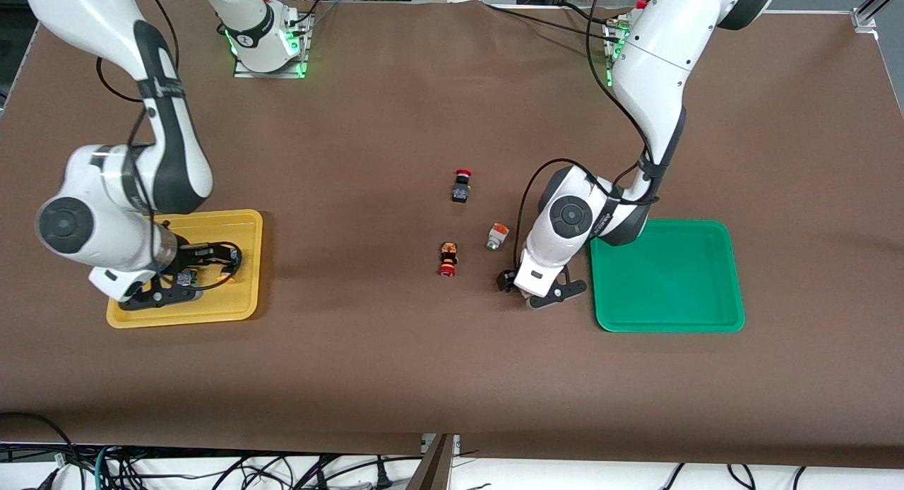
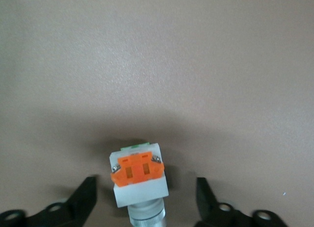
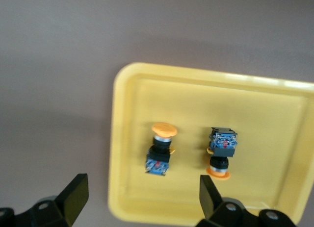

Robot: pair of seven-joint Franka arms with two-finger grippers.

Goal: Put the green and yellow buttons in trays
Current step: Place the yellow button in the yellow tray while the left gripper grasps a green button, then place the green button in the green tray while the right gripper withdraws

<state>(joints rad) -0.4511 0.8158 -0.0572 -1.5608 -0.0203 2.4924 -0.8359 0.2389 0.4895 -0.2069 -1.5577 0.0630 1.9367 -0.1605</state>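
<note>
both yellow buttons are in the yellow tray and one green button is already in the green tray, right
Not quite. The green tray holds nothing in the front view. The left wrist view shows one green button on the table between the open left gripper. Both yellow buttons do lie in the yellow tray.

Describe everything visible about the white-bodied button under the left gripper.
The white-bodied button has a pale, plastic-looking square housing, an orange terminal block with two small screws, a silvery threaded collar and a hint of green at one end. It lies on its side on the brown table cover, beside the green tray and not in it. The left gripper is open, one finger on each side, neither touching it.
</note>
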